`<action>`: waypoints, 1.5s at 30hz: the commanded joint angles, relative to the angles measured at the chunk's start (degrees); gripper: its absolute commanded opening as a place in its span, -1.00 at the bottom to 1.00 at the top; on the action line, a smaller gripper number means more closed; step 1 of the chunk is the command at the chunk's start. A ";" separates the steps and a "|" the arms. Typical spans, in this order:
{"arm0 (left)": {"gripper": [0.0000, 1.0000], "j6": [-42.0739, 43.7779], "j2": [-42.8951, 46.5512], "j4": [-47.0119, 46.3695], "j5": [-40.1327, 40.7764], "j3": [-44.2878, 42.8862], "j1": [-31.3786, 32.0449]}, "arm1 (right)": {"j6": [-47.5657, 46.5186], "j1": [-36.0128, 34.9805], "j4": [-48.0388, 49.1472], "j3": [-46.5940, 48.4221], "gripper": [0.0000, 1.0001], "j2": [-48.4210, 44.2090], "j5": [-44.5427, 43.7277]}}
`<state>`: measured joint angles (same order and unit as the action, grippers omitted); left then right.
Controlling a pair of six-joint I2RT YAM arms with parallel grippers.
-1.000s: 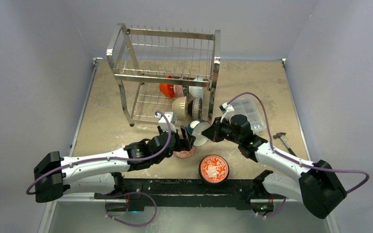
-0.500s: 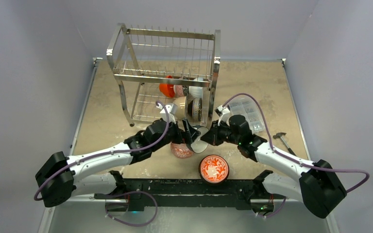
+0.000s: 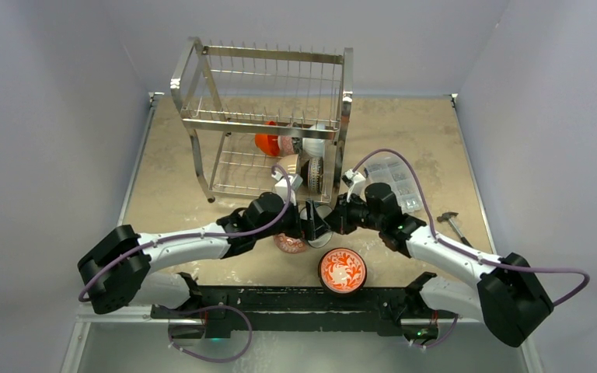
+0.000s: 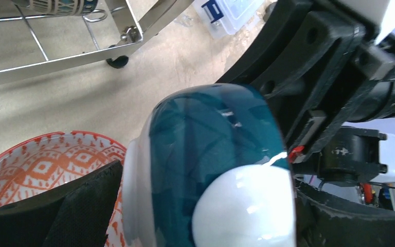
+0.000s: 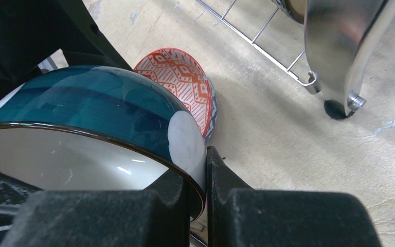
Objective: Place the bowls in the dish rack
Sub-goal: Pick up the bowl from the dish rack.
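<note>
Your right gripper (image 5: pixel 198 198) pinches the rim of the blue bowl (image 5: pixel 97 103), which is held on edge. Your left gripper (image 4: pixel 205 208) is spread wide, fingers either side of that bowl. The dish rack (image 3: pixel 258 127) stands just beyond both hands.

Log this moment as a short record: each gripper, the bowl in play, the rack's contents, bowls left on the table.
right gripper: shut on the teal bowl rim
left gripper: open, jaws either side of the teal bowl
teal bowl: held tilted on edge, in front of the dish rack
dish rack: several bowls on its lower shelf
on table: orange patterned bowl, red floral bowl
</note>
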<state>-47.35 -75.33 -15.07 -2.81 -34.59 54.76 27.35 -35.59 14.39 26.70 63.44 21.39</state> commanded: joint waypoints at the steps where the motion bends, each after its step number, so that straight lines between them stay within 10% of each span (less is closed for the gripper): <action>1: 0.73 0.51 0.99 -4.34 -1.64 -0.92 -0.23 | 0.14 -0.44 3.59 3.62 -1.00 -0.08 2.62; 15: -0.47 -0.93 1.85 -6.50 -2.63 -0.27 -0.20 | 0.11 -0.45 2.89 3.88 -0.98 -0.28 2.28; 22: -1.00 -2.07 1.72 -5.28 -2.37 -0.92 -0.54 | -0.31 -0.44 1.12 4.06 -0.10 -1.67 1.90; 45: -1.00 -6.77 10.33 -4.45 -4.83 4.54 -11.66 | -0.14 -0.44 -2.33 3.98 0.35 -7.40 -2.47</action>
<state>-52.21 -68.51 -15.25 -5.93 -29.98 44.86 27.03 -35.68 11.49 28.08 56.86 18.94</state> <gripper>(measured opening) 0.600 0.644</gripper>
